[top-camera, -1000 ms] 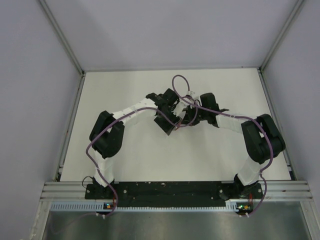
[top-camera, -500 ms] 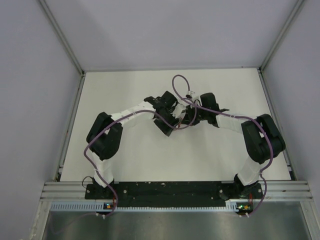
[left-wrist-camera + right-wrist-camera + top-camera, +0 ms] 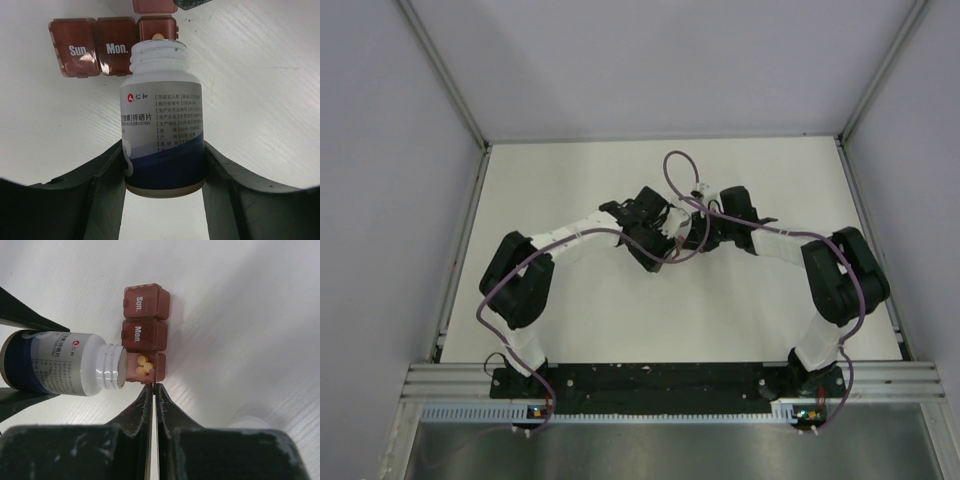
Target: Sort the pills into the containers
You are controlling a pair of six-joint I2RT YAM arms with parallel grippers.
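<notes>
Bottle (image 3: pixel 162 100) tipped in L pincer (image 3: pixel 164 150), mouth at containers (image 3: pixel 143 335), R pincer (image 3: pixel 151 388) closed

containers (image 3: pixel 144 334): glossy translucent red-brown plastic | bottle (image 3: pixel 157 62): smooth white plastic, glossy label (image 3: pixel 165 115) | table (image 3: pixel 260 90): matt white, faintly grained

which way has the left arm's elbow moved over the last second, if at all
Yes. In the top view the left arm's elbow has swung left, nearer the table's left rail; the left gripper, holding the pill bottle, barely shifted.
</notes>
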